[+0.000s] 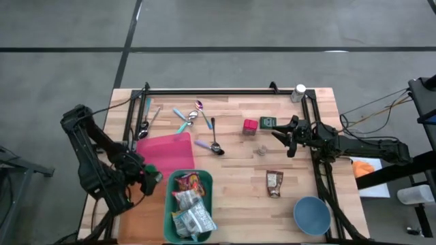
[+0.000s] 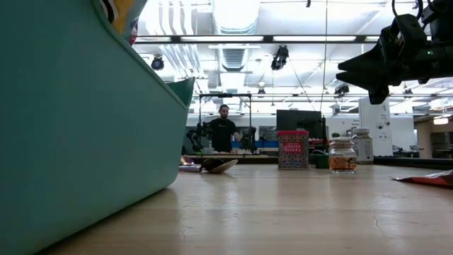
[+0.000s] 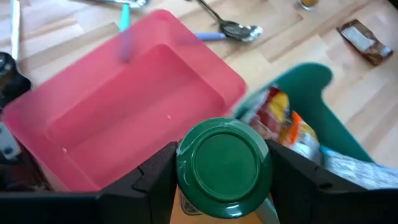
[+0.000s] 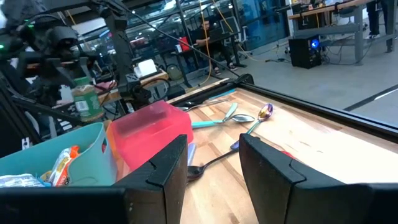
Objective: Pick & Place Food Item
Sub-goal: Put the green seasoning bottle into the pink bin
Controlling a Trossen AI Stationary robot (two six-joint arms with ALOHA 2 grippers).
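The table (image 1: 231, 163) is pale wood planks, smooth with a soft sheen. The pink bin (image 3: 124, 118) and teal bin (image 1: 170, 204) look like matt plastic. The jar's green lid (image 3: 224, 167) is smooth and glossy. The spoons (image 1: 214, 139) are shiny metal, and the snack packets (image 1: 189, 211) are crinkled glossy foil.

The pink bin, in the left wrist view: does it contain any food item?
No, the pink bin shows only its bare inside, while the left gripper holds a green-lidded jar beside it.

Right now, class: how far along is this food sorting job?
Done: snack packets lie in the teal bin. In hand: the left gripper holds a green-lidded jar by the pink bin. Left: a packet, small jar and red box near the empty right gripper.
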